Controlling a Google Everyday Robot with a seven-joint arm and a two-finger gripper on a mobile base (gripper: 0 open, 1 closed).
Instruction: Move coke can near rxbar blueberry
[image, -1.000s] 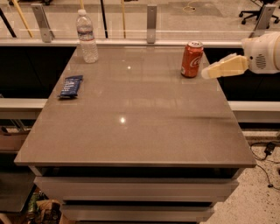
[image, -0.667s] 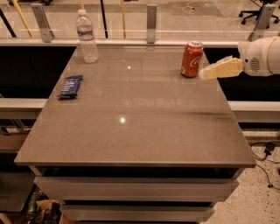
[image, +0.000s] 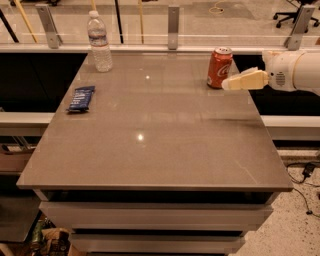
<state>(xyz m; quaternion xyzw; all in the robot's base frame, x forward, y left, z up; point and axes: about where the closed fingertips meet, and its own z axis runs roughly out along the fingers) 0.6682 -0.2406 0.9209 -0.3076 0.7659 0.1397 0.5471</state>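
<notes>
The coke can (image: 219, 67), red with white script and a silver top, stands upright near the table's far right edge. The rxbar blueberry (image: 81, 98), a flat dark blue wrapper, lies near the left edge of the table. My gripper (image: 227, 83), cream-coloured on a white arm, reaches in from the right, and its tip sits just right of and in front of the can's base, very close to it. It holds nothing that I can see.
A clear plastic water bottle (image: 99, 42) stands upright at the far left corner. The grey table (image: 150, 135) has a glass rail with metal posts behind it. Drawers sit below the front edge. An office chair stands at the far right back.
My gripper has moved a little to the left, closing in on the coke can. The can, the bar and the bottle have not moved.
</notes>
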